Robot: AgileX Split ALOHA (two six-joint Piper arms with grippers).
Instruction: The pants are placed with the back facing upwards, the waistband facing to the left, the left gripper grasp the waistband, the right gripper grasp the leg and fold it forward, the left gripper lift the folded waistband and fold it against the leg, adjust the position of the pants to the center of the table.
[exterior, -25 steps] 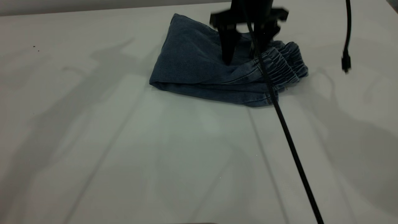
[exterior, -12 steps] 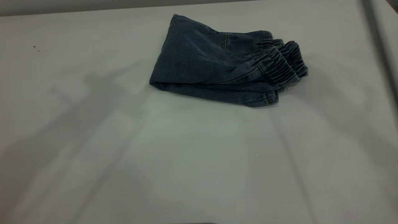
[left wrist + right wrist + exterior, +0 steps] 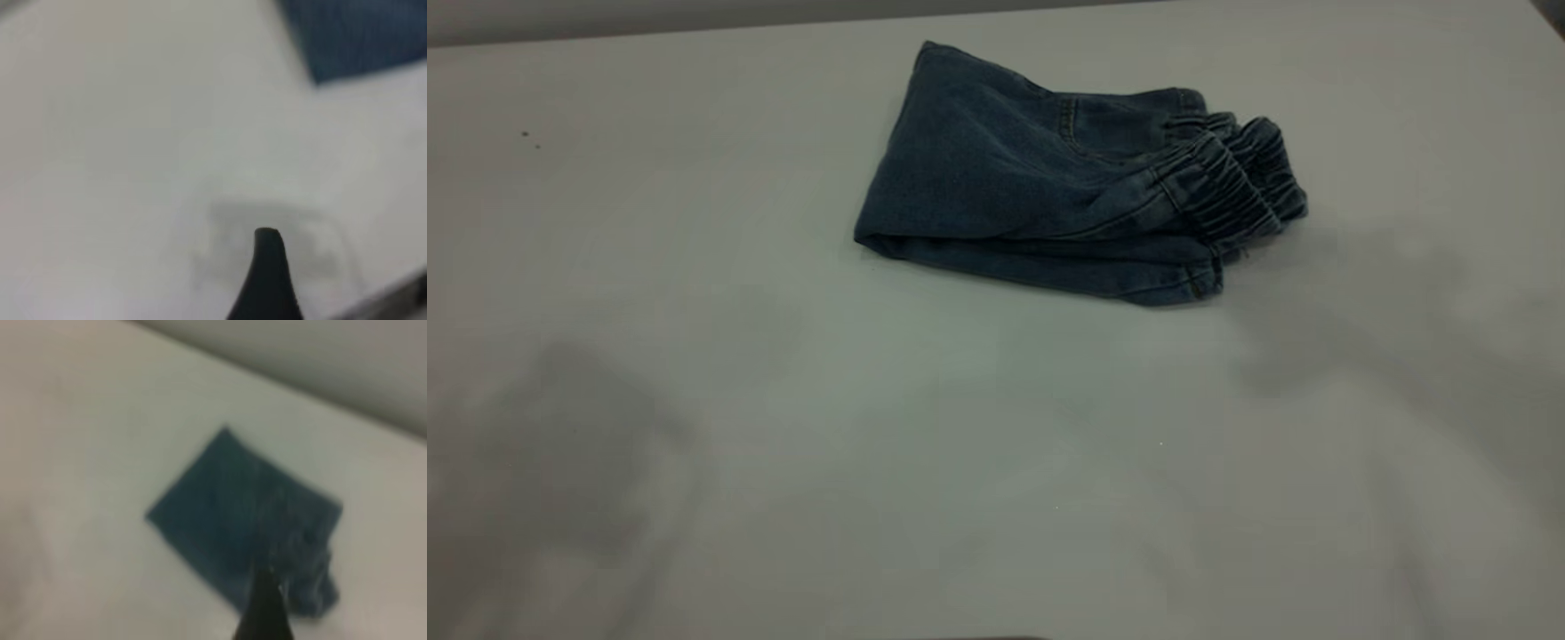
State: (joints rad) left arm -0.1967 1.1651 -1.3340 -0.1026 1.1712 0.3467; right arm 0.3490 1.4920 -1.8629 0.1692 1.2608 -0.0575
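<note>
now the pants [image 3: 1067, 191] lie folded on the table [image 3: 783, 444]; finger states unclear.

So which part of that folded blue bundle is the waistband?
On the white table lies one folded bundle, the pants, toward the far edge. The waistband is at its right end: puckered, ridged elastic gathers, unlike the smooth flat denim beside it.

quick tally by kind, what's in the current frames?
pants, folded, blue denim: 1
table, white: 1
gripper fingers: 2 (left gripper's, right gripper's), seen only in the wrist views
Total: 4
</note>
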